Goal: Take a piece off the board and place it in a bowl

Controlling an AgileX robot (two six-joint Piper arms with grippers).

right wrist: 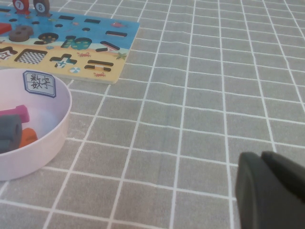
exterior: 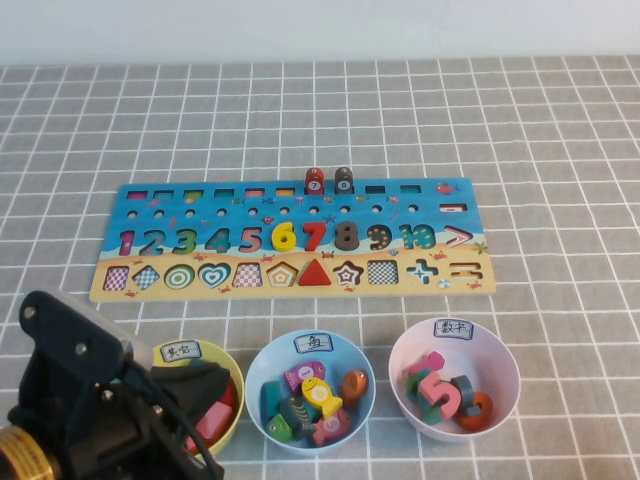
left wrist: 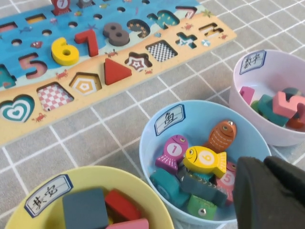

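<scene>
The yellow fish piece (left wrist: 206, 161) already lies in the light blue bowl (exterior: 262, 367) near the table's front edge. Our left end effector (left wrist: 269, 195) looks closed and empty, so we lift it clear; the right end effector (right wrist: 271, 191), also closed and empty, idles.

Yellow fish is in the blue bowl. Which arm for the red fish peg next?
Left, likely: left gripper hangs just left of the blue bowl, facing the yellow fish; right gripper is over bare cloth beyond the pinkish-white bowl.

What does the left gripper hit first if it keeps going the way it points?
Probably the blue bowl: the left gripper sits just left of it, pointing over the yellow fish inside. Depth is unclear.
</scene>
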